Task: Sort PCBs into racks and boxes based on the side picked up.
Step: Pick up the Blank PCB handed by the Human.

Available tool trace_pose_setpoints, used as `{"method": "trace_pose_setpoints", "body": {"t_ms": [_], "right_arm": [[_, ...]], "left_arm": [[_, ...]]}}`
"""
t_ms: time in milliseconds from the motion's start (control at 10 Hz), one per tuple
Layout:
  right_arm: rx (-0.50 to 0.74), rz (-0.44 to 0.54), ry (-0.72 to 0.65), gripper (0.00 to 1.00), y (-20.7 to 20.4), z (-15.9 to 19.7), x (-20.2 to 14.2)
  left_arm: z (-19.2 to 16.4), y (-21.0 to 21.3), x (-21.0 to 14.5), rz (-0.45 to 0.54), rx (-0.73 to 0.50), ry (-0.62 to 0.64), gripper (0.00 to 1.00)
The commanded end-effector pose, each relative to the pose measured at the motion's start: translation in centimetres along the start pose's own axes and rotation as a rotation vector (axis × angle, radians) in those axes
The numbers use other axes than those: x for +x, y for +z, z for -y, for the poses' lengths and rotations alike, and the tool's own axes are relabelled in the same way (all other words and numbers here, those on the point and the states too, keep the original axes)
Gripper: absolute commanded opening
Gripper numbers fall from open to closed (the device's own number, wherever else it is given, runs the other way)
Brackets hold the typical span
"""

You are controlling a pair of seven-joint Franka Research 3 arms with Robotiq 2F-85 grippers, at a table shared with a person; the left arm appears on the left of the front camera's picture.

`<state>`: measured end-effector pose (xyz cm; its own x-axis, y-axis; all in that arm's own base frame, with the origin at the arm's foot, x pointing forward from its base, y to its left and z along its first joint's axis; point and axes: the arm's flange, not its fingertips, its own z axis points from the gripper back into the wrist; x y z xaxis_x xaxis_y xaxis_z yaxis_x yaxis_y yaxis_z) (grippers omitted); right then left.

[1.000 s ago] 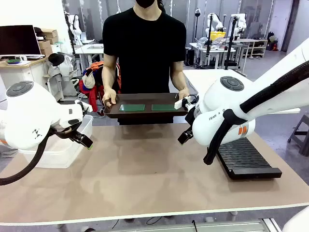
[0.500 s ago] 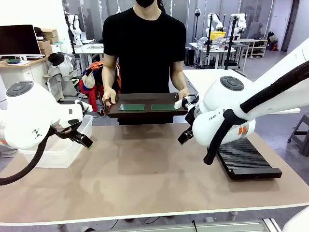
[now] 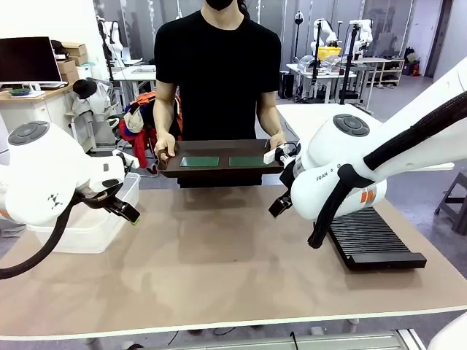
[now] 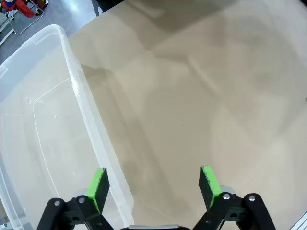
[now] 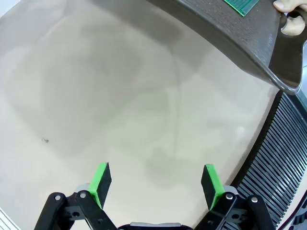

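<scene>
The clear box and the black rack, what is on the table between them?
Nothing. In the front view, the table between the clear box and the black rack is bare tan tabletop.

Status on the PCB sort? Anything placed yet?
Done: nothing; the box and the rack look empty. In hand: nothing; the left gripper and right gripper are open and empty above the table, while the person holds the tray with both PCBs on it. Left: pick and sort both boards.
</scene>
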<state>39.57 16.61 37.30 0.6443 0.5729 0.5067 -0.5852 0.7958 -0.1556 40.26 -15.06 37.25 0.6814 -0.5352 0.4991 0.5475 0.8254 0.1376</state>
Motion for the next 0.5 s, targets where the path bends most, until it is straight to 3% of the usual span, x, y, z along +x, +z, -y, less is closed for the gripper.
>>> {"method": "trace_pose_setpoints", "body": {"t_ms": [0, 400], "right_arm": [[0.000, 0.000, -0.001, 1.00, 0.00, 0.01, 0.00], [0.000, 0.000, -0.001, 1.00, 0.00, 0.01, 0.00]], "left_arm": [[0.00, -0.01, -0.01, 0.000, 0.000, 0.000, 1.00], [0.00, -0.01, -0.01, 0.000, 0.000, 0.000, 1.00]]}}
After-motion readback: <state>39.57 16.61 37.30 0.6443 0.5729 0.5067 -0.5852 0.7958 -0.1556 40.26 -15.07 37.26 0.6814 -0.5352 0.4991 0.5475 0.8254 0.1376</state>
